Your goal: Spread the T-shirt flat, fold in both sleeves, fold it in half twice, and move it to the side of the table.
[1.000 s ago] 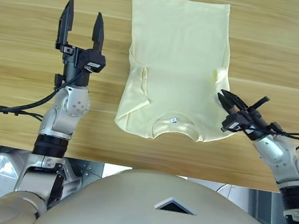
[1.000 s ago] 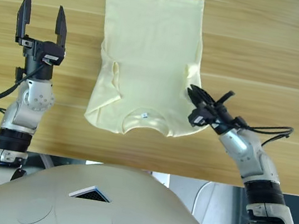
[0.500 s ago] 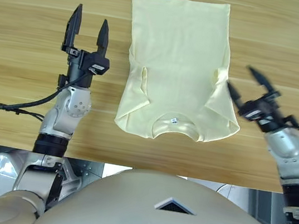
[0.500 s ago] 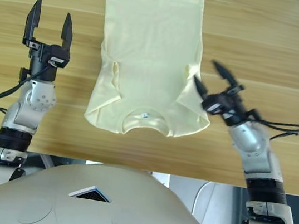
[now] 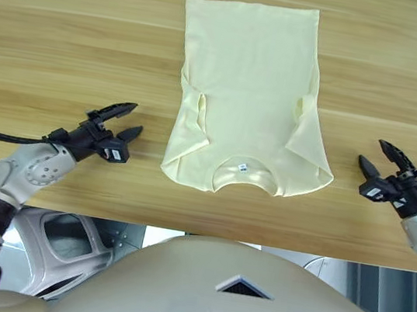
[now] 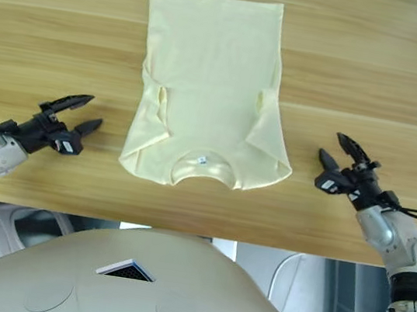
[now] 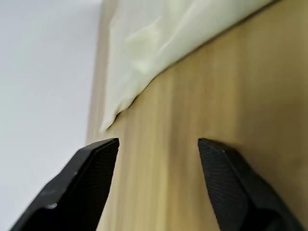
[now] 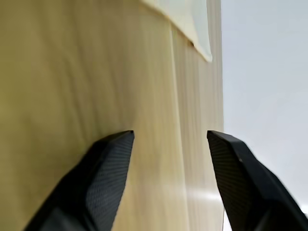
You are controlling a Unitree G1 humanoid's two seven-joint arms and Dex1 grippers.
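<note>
Wood-grain counter (image 5: 71,26) is what's seen from the head view. The pale yellow T-shirt (image 5: 246,91) is laid flat mid-counter, with the hem (image 5: 253,7) out at 12 o'clock and the collar (image 5: 243,178) back at 6. Both sleeves (image 5: 193,111) look tucked in, so the first half-fold is probably what's up next. For a clean one, two matching corners should be pinched together and lifted evenly. They should then be laid edge on edge, so nothing gets skewed and the sleeves aren't dragged back out.

The left gripper (image 5: 136,118) is found at roughly 8 o'clock from the shirt, with its fingers spread and nothing held. Bare wood is left between it and the cloth. The right gripper (image 5: 372,151) is mirrored at about 4 o'clock, also spread and empty, near the shoulder corner but not touching it.

From the left wrist view, the shirt's folded edge is seen ahead of the open jaws, untouched.

From the right wrist view, a corner of the shirt is caught farther ahead, well apart from the spread fingers.
</note>
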